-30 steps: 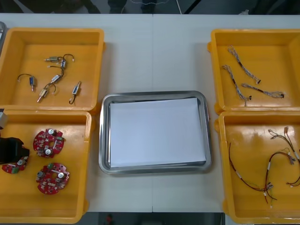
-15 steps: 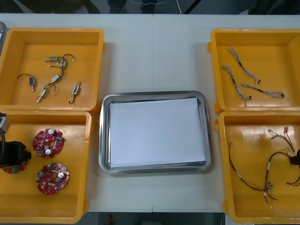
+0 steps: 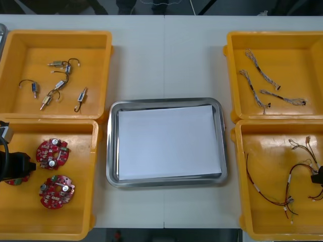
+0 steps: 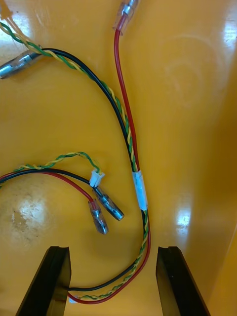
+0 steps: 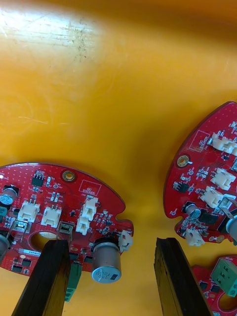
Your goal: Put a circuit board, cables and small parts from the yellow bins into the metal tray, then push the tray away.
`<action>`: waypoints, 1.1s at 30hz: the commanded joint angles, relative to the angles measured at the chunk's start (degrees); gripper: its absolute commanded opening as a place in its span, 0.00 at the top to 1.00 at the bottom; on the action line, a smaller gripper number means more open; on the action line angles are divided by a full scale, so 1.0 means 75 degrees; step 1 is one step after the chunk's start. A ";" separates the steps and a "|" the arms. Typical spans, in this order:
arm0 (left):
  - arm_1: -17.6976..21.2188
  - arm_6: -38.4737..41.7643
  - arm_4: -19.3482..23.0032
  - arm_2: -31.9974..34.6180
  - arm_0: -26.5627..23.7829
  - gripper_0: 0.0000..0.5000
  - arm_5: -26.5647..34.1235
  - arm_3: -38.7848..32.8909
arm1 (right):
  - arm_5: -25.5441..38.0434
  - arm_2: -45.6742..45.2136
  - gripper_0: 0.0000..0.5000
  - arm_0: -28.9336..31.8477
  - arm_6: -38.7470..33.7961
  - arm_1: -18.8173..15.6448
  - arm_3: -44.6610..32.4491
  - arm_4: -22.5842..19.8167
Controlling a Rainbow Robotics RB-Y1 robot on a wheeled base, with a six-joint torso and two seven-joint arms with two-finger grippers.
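The tray (image 3: 166, 101) lies at the middle of the table (image 3: 166, 55). At its left, the far left bin (image 3: 15, 55) holds parts (image 3: 59, 84) and the near left bin (image 3: 81, 212) holds boards (image 3: 52, 153). At its right, the far right bin (image 3: 237, 75) and the near right bin (image 3: 262, 212) hold cables (image 3: 282, 98).

A pale, smooth tabletop (image 3: 136, 60) — one thin seam (image 3: 164, 55) runs down its middle. Dark floor (image 3: 75, 6) lies beyond its far edge.

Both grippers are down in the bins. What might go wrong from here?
Left gripper, open, has one finger over the circuit board rather than past its edge; closing may press on its parts or slip. Right gripper, open, straddles a looped cable lying close to a second cable; lifting may drag both.
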 commanded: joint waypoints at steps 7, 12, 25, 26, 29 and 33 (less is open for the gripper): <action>0.0135 -0.0710 -0.0180 -0.0054 0.0258 0.00 0.0078 -0.0012 | -0.0334 0.0341 0.00 0.0134 0.0406 -0.0178 0.0123 -0.0051; 0.0135 -0.0722 -0.0145 0.0134 0.0270 0.00 0.0546 -0.0270 | -0.0428 0.0376 0.00 0.0134 0.0418 -0.0178 0.0240 -0.0086; 0.0111 -0.0722 -0.0109 0.0427 0.0258 0.00 0.0992 -0.0586 | -0.0756 0.0658 0.00 0.0087 0.0359 -0.0166 0.0580 -0.0121; 0.0088 -0.0722 -0.0109 0.0427 0.0258 0.00 0.0992 -0.0575 | -0.0756 0.0669 0.00 0.0087 0.0371 -0.0166 0.0591 -0.0133; 0.0053 -0.0722 -0.0109 0.0415 0.0270 0.00 0.0992 -0.0575 | -0.0780 0.0716 0.00 0.0087 0.0359 -0.0166 0.0603 -0.0133; 0.0053 -0.0722 -0.0074 0.0368 0.0282 0.00 0.0992 -0.0575 | -0.0908 0.0763 0.00 0.0087 0.0359 -0.0166 0.0615 -0.0086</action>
